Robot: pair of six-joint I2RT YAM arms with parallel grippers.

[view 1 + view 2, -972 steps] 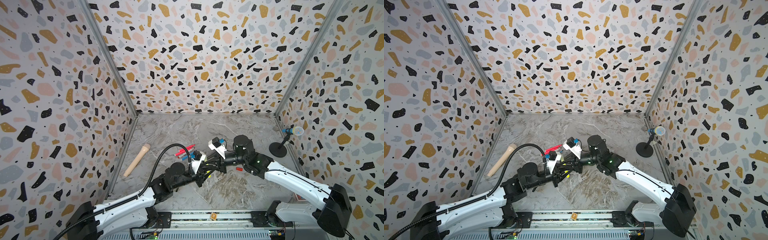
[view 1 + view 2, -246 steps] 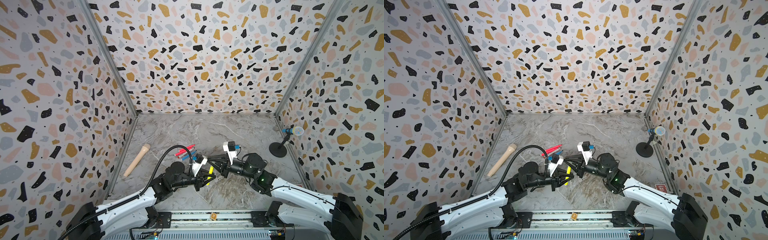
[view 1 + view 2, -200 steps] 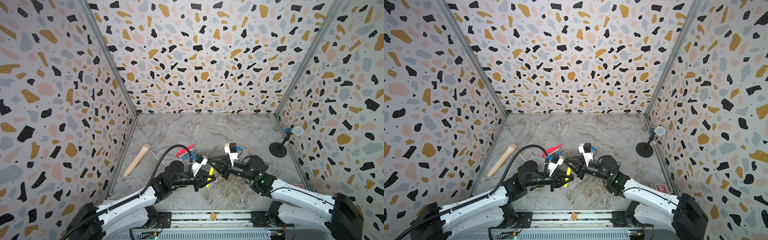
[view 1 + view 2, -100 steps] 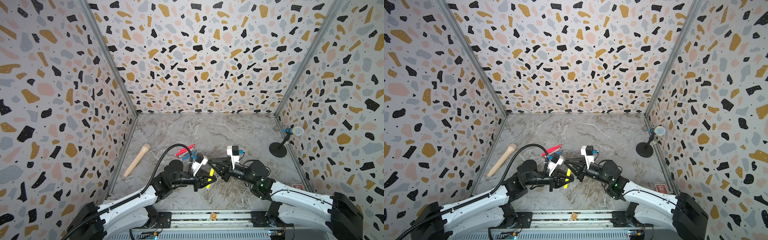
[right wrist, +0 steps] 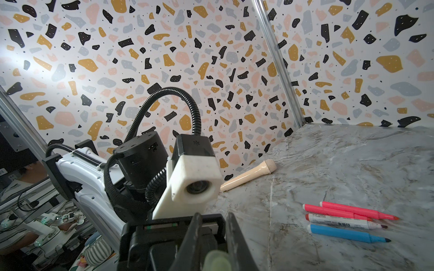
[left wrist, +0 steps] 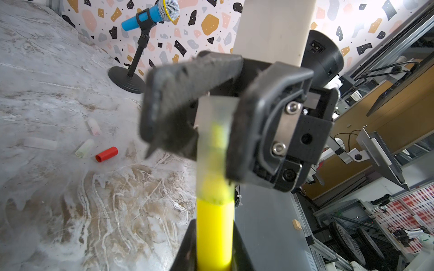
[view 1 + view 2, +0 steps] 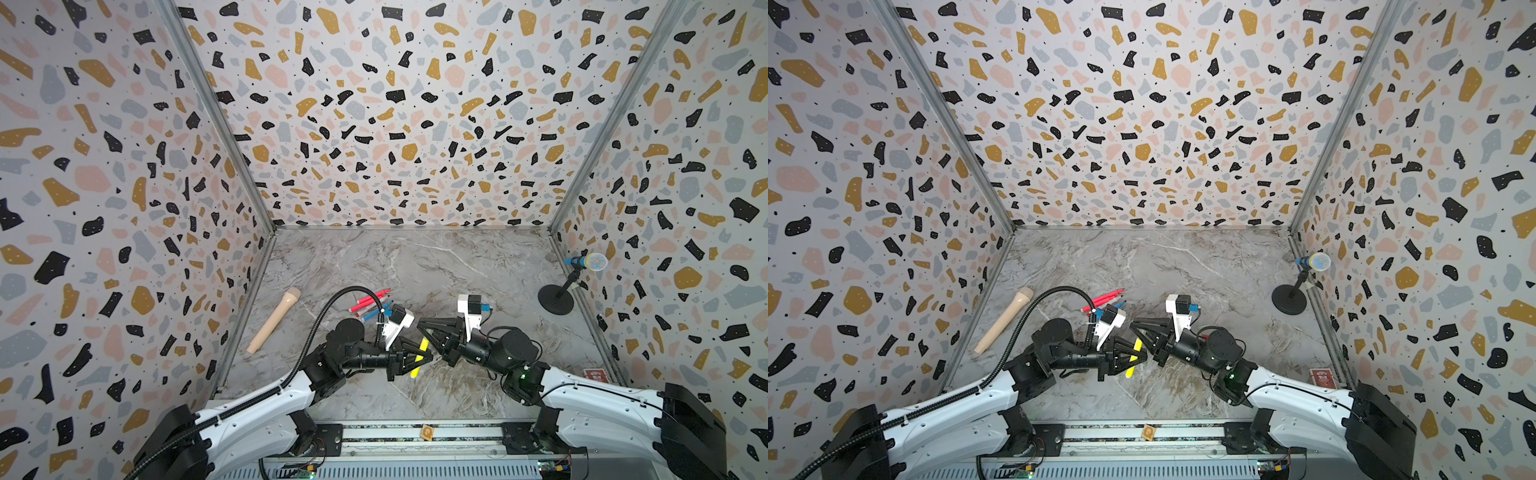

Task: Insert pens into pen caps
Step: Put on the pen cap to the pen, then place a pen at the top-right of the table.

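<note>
Pinches yellow pen (image 7: pixel 423 344) in left gripper (image 7: pixel 424 357) | clamps frosted cap (image 6: pixel 215 150) in right gripper (image 6: pixel 216 110) | houses pen tip in cap, above table (image 7: pixel 415 266) | shows loose red cap (image 6: pixel 106 154) in left wrist view alone

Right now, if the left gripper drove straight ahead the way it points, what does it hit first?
Most likely the right gripper: it sits just ahead, shut on the translucent cap over the yellow pen that the left gripper holds. Depth is hard to judge, but the gap looks small.
</note>
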